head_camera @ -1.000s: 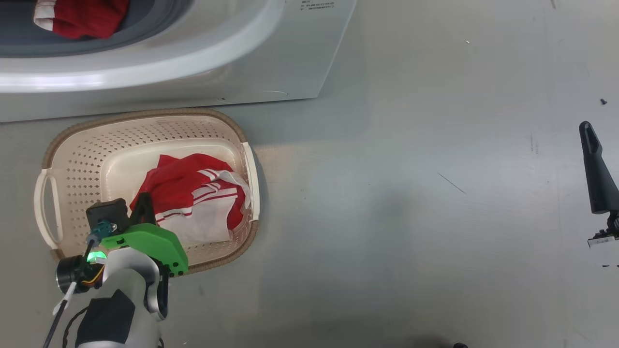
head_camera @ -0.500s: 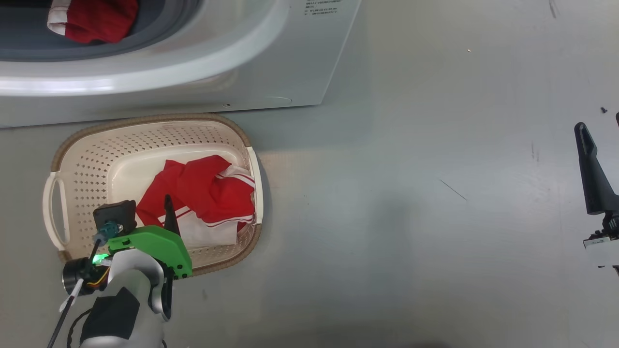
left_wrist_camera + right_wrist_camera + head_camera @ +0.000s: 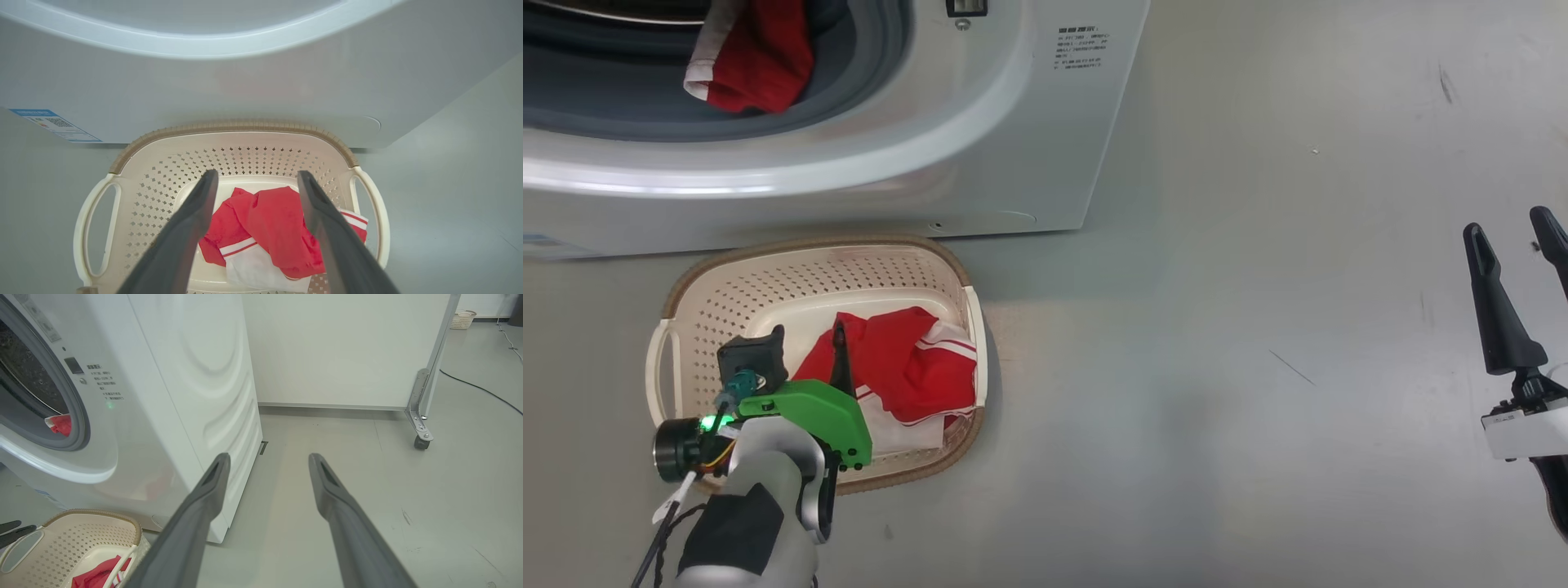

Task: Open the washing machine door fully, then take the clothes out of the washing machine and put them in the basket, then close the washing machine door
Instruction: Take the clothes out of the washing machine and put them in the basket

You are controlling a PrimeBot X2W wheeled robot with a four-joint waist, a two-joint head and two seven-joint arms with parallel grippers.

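The small cream perforated plastic basket [image 3: 809,245] is parked lower left, just beside the big white front-loading washing machine [image 3: 1013,122], probably for short drops. A crumpled red-and-white garment [image 3: 907,367] is laid inside, with the left claw [image 3: 257,175] spread wide above it, empty. The right claw [image 3: 1505,222] is held wide too, far right.

The washing machine [image 3: 1029,147] looks glossy, the basket [image 3: 768,286] matt plastic, the garment [image 3: 907,367] probably cloth.
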